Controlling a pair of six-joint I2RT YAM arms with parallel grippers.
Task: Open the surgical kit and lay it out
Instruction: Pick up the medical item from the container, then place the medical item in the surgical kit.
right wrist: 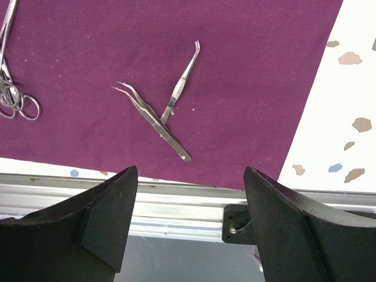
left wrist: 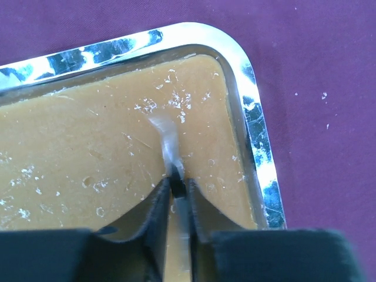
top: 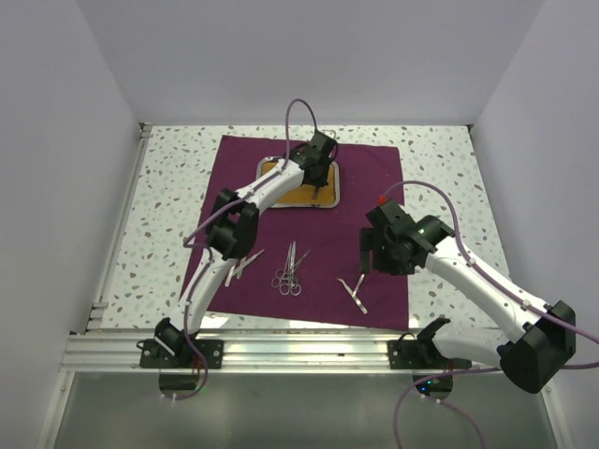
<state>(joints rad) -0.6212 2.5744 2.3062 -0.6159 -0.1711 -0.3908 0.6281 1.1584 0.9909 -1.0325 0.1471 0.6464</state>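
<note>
Left gripper (left wrist: 178,187): fingers almost pressed together, pinching a slim silver instrument (left wrist: 167,138), too blurred to name, over the amber floor of the steel tray (left wrist: 258,147). The tray rim is just to its right, with the maroon cloth (left wrist: 317,70) beyond.

Right gripper (right wrist: 191,171): spread wide. Two crossed tweezers (right wrist: 154,120) lie just ahead on the cloth, ring-handled scissors (right wrist: 12,100) far to the left, speckled table (right wrist: 352,88) to the right.

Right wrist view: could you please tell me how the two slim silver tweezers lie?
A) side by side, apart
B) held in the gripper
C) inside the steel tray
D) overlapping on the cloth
D: the two tweezers touch and overlap on the purple cloth, free of the open right gripper.
</note>
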